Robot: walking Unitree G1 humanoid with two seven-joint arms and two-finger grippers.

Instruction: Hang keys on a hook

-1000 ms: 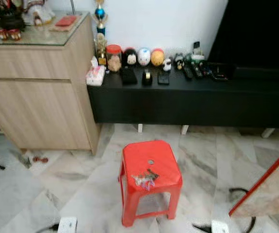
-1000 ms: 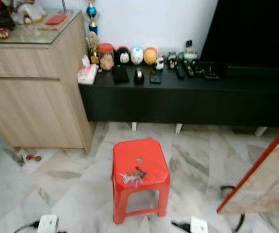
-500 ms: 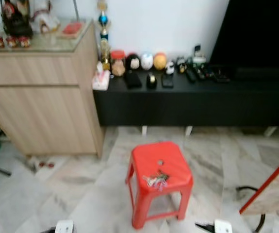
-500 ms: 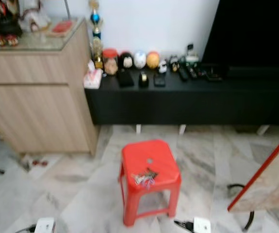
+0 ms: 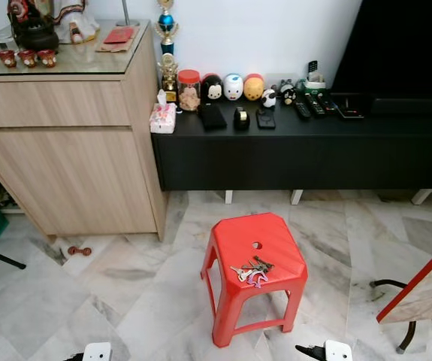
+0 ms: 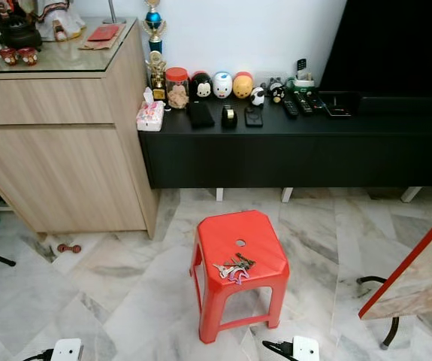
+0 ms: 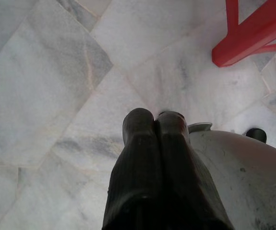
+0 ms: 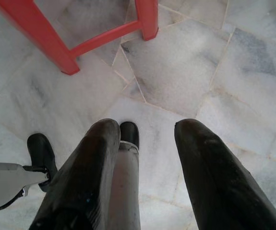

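**Both grippers well above the floor, keys on the stool**

Left gripper hangs over the marble floor with its two fingers pressed together, grasping nothing. Right gripper also hangs well above the floor, its two fingers spread apart and empty. One bunch of keys lies flat on one red stool, near its front edge, its long axis running left to right. Beyond stand one black low cabinet and one wooden sideboard.
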